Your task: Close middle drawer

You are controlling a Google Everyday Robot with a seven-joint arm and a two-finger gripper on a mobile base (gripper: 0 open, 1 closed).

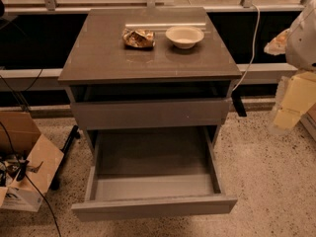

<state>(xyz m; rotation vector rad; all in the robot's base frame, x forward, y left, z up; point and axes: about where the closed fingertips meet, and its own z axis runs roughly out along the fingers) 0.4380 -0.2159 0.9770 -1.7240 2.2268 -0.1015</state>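
We take the grey-brown cabinet point(148, 78) as our landmark. The middle drawer point(154, 206) is pulled well out from the front of the cabinet, so its flat, handle-less front panel stands clear of the cabinet body and its lighter grey box interior lies open to view. We see nothing inside it. Above it, a taller drawer front point(150, 113) sits nearly flush with the cabinet face, and a dark slot runs between that front and the tabletop point(98, 58).

On the tabletop, toward the back of the cabinet, a pale bowl point(184, 36) stands upright. A crumpled snack bag point(138, 38) lies just beside it, on the bowl's left as the camera sees it; the two look close but apart.

The end effector point(290, 105) hangs off to the camera-right side of the cabinet, well apart from the middle drawer and touching nothing that we can make out. It shows as cream-coloured blocks below the white arm point(303, 38). We cannot tell whether it is spread or pressed together.

A white cable point(255, 38) drops past the back right corner of the cabinet. On the speckled floor point(266, 181) to the camera-left side of the cabinet, an open cardboard box point(29, 157) sits with dark cords around it.
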